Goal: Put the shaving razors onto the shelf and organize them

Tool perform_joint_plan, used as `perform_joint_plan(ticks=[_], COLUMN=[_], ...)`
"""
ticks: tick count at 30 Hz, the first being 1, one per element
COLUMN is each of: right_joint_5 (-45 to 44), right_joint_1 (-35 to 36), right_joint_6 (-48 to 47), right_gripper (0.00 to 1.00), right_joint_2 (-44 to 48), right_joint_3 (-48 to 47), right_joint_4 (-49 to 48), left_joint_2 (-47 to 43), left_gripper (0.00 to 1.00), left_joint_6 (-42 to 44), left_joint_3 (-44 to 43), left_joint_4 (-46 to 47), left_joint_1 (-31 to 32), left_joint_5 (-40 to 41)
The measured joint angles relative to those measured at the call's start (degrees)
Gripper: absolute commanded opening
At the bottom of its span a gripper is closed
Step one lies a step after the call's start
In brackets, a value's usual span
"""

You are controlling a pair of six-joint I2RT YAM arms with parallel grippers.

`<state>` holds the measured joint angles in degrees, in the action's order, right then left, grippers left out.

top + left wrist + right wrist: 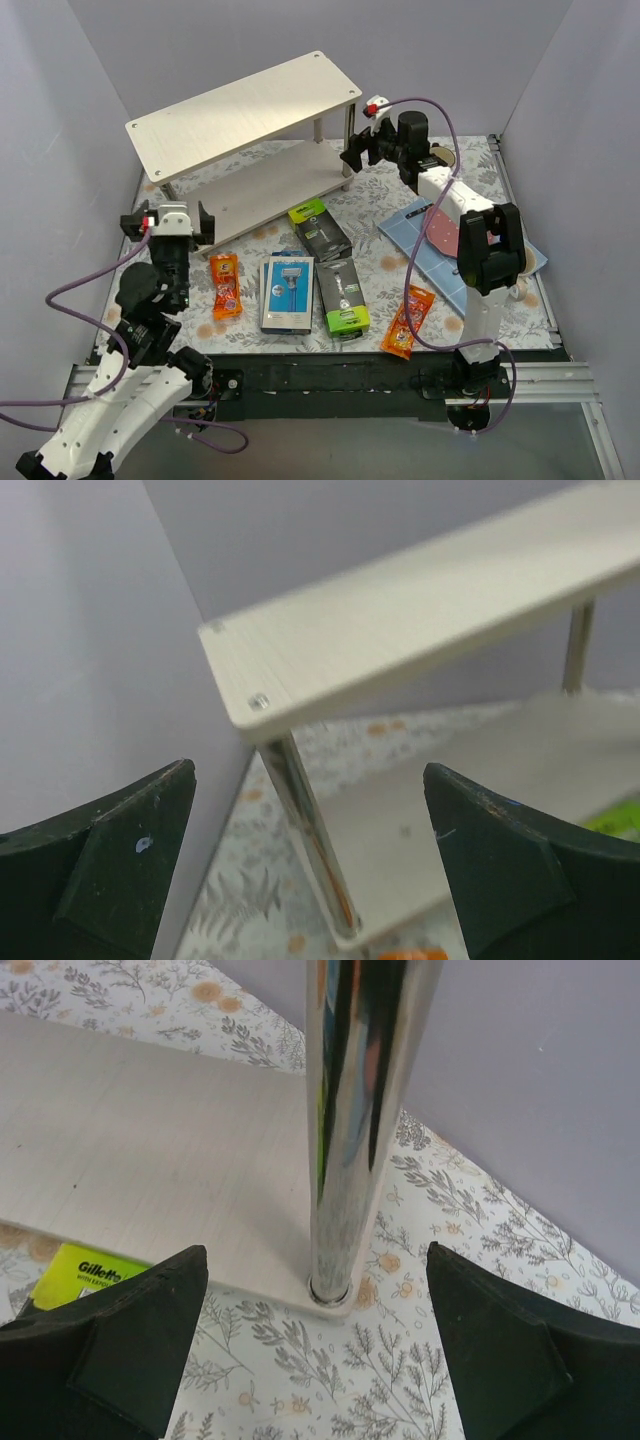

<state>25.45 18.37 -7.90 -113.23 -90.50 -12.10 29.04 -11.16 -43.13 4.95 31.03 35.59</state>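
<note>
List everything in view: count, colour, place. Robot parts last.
shelf: one, two tiers, pale wood on metal legs, far left of the table
black razor boxes: two, black with lime-green ends, on the cloth in front of the shelf, the second nearer the arms
blue-and-white razor box: one seen, possibly two stacked, left of the nearer black box
orange razor packets: two, one left of the blue-and-white box, one by the right arm
mat: one, blue, right side
plate: one, pink, on the mat, partly hidden
tablecloth: one, floral
left arm's fingers: black, open, facing the shelf's left corner
right arm's fingers: black, open, at the shelf's right leg
</note>
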Motion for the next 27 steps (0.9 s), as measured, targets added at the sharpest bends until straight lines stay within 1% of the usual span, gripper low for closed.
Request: perform_joint_plan(ticks=[2,5,6,8,9,11,12,13,15,18,20,21,25,27], right_joint_5=[-0.98,-2.29,-2.69,-3.04,-3.04,-2.91,-2.82,-2.99,-3.63,-4.13,-4.44,-4.39,-3.04,-1.99], right_joint_1=[0.85,1.75,2.03,2.19,2.16,2.16,2.16,2.16,1.97,1.88,1.60,1.53,0.61,-0.31], right_joint_6=[-0.33,-1.55,-1.81,-2.71,-3.04,-3.58,-3.85,-4.00,-4.20,-3.43,-3.43,-3.43,-3.43,-3.45], right_gripper=[0.93,0.80,0.70,0.62,0.53,0.45,0.38,0.34,0.27,0.23,0.19,0.17,0.12,0.09], right_joint_2=[-1.92,-5.03,-5.92,-6.91,-7.17,-7.26,-7.26,-7.26,-7.26,-7.26,-7.15,-7.13,-5.86,-4.52], right_joint_3=[-1.81,-5.81,-7.17,-8.87,-9.49,-10.34,-10.67,-10.86,-11.02,-10.99,-10.99,-10.97,-9.46,-7.74], right_joint_4=[-0.55,-0.02,0.11,0.46,0.63,1.11,1.31,1.38,1.49,1.68,1.75,1.84,2.21,2.21], left_joint_2=[-0.70,-0.83,-0.83,-1.03,-1.09,-1.27,-1.36,-1.38,-0.90,1.79,4.94,6.88,14.21,15.93], left_gripper=[0.96,0.93,0.93,0.93,0.93,0.93,0.93,0.93,0.93,0.92,0.84,0.75,0.71,0.68], left_joint_6=[-4.22,-8.26,-9.11,-10.60,-10.93,-11.69,-12.00,-12.39,-13.18,-14.14,-14.38,-14.43,-13.90,-13.40], left_joint_3=[1.53,4.26,5.33,7.63,8.33,10.08,10.88,11.72,12.68,12.94,12.94,12.96,13.49,14.75], left_joint_4=[-8.26,-15.37,-16.52,-18.16,-18.51,-18.32,-18.23,-18.23,-18.27,-17.03,-14.91,-13.62,-8.24,-5.33], left_joint_1=[-0.17,-0.22,-0.22,-0.46,-0.63,-1.53,-2.38,-3.58,-5.81,-8.63,-10.29,-11.17,-14.16,-14.93], left_joint_5=[-0.87,-0.66,-0.26,0.44,0.68,1.57,1.97,2.40,2.78,2.60,1.73,1.09,-2.19,-3.43])
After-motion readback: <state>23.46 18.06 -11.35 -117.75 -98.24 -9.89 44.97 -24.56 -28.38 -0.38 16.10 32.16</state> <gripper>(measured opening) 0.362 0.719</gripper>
